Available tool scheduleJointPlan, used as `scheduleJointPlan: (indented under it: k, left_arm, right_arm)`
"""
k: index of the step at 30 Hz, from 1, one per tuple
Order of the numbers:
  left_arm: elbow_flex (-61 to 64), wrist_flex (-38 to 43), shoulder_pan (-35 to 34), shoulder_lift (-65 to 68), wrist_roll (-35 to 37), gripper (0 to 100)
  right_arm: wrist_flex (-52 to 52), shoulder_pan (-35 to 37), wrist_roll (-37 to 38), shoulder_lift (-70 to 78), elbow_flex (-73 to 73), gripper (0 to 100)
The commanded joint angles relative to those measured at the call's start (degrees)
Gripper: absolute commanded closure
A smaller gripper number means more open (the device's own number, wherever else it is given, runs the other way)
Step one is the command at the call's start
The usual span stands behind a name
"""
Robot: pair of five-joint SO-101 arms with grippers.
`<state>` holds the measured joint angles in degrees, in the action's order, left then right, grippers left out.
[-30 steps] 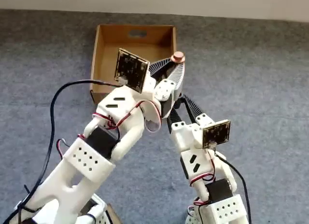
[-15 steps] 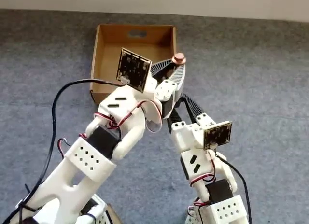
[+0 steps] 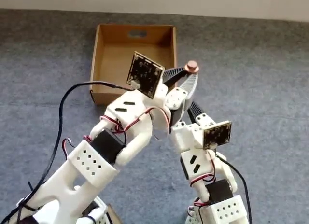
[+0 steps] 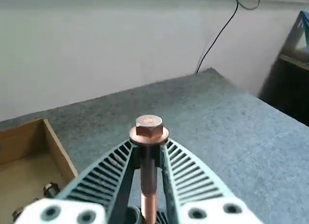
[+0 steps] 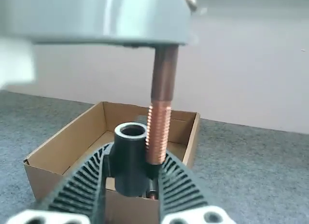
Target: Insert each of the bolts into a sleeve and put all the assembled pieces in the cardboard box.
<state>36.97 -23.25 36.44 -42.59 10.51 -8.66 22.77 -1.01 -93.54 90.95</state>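
High view: bolt [image 3: 192, 66] now farther right

High cam overhead; wrist cams close, share box [image 3: 116, 55].

No text, number or sign can be read here. On the cardboard box [image 3: 95, 64], the wall at 12 o'clock carries a dark patch, too blurred to tell whether it is print. The head of the bolt [image 4: 148, 123] has a faint raised mark on top, too small to read. The left arm's camera board [image 3: 146, 74] and the right arm's camera board [image 3: 216, 134] show only tiny dots, nothing legible.
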Motion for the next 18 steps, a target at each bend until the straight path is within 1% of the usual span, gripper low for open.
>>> scheduleJointPlan:
  k: [1, 10, 18]
  left_arm:
    - [-2.86, -1.67, -0.57, -1.71, 0.09, 99]
    - [-3.21, -1.76, -0.75, -1.80, 0.00, 99]
    - [-9.98, -2.02, -1.01, -1.71, 0.00, 99]
  right_arm:
    - [1.10, 0.22, 0.44, -0.66, -0.48, 99.1]
    - [1.10, 0.13, 0.53, -0.66, -0.48, 99.1]
    - [1.10, 0.13, 0.53, -0.66, -0.48, 99.1]
